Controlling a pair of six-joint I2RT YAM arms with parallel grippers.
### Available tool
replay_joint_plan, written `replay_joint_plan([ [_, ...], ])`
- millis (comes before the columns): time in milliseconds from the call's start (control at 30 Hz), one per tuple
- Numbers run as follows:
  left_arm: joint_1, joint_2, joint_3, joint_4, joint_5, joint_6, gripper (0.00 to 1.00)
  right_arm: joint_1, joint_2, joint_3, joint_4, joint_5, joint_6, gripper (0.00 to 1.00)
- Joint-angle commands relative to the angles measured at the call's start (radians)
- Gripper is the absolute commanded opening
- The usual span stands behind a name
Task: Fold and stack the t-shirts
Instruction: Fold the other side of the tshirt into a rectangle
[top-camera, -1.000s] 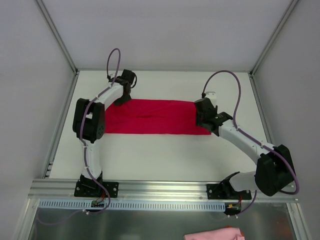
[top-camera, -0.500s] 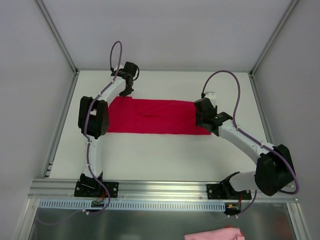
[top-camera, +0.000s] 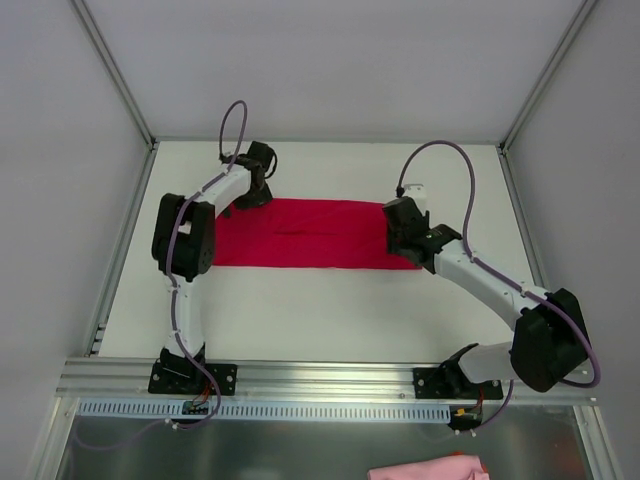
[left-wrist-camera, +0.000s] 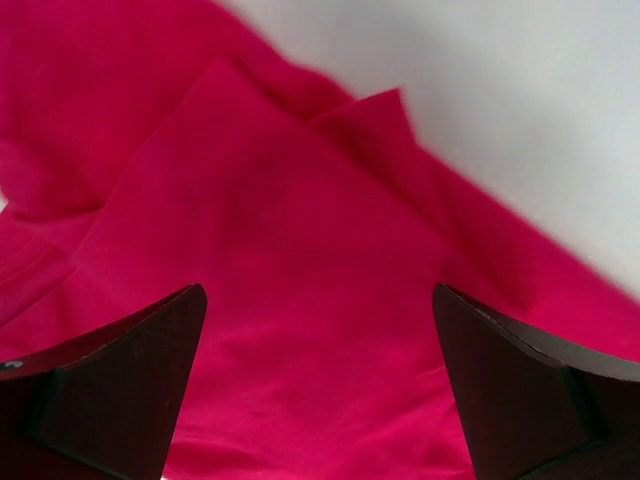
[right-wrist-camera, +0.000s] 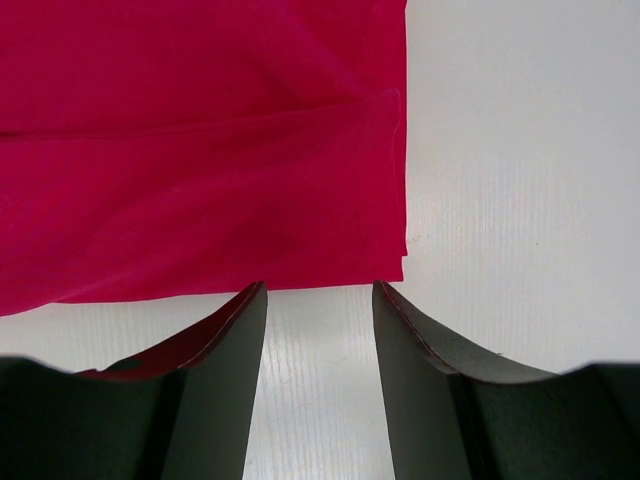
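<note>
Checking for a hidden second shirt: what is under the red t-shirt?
The red t-shirt lies as a long folded band, its own layers overlapping. Only white table shows around it, and no other cloth pokes out at its edges. What lies beneath is covered.

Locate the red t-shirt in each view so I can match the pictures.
Top external: the t-shirt is a long folded strip running left to right, just above mid-picture.
Left wrist: it fills most of the frame, all but the upper right.
Right wrist: it takes the upper left, with its corner near the centre.
Shared landmark: the white table, bare at upper right in the left wrist view and on the right in the right wrist view.
</note>
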Motion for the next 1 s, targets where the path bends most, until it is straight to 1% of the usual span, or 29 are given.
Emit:
replay_joint_plan([
  [0,-0.02,-0.235,-0.199,0.056,-0.075,-0.049,0.99,0.029,-0.021,0.059,-0.013,0.037,-0.01,0.5],
  [67,-0.028,-0.315,-0.313,0.141,-0.062,-0.06,0.99,0.037,-0.041,0.046,-0.004,0.04,-0.009,0.5],
  [100,-0.029,-0.382,-0.411,0.222,-0.022,-0.063,0.99,0.04,-0.045,0.04,0.007,0.04,-0.006,0.5],
  [167,-0.057,-0.423,-0.479,0.276,-0.002,-0.052,0.99,0.04,-0.059,0.008,0.019,0.028,0.017,0.5],
  [200,-0.066,-0.427,-0.501,0.278,-0.02,-0.058,0.99,0.045,-0.061,-0.007,0.042,0.025,0.022,0.5],
  [333,-0.077,-0.365,-0.467,0.238,-0.017,-0.075,0.99,0.051,-0.072,-0.053,0.056,0.037,0.051,0.51],
  [400,-0.077,-0.346,-0.459,0.244,-0.017,-0.074,0.99,0.051,-0.082,-0.086,0.067,0.055,0.065,0.51],
  [500,-0.077,-0.325,-0.43,0.242,-0.025,-0.063,0.99,0.051,-0.056,-0.099,0.079,0.052,0.074,0.52],
  [600,-0.074,-0.288,-0.378,0.218,-0.032,-0.051,0.99,0.049,0.0,-0.077,0.045,0.065,0.1,0.53],
  [700,-0.069,-0.253,-0.34,0.204,-0.043,-0.041,0.99,0.049,0.058,-0.066,0.05,0.083,0.112,0.54],
  [833,-0.063,-0.239,-0.338,0.219,-0.026,-0.034,0.99,0.025,0.137,-0.009,0.056,0.095,0.111,0.56],
  [967,-0.058,-0.239,-0.344,0.224,-0.035,-0.028,0.99,-0.017,0.21,0.058,0.07,0.054,0.106,0.57],
])
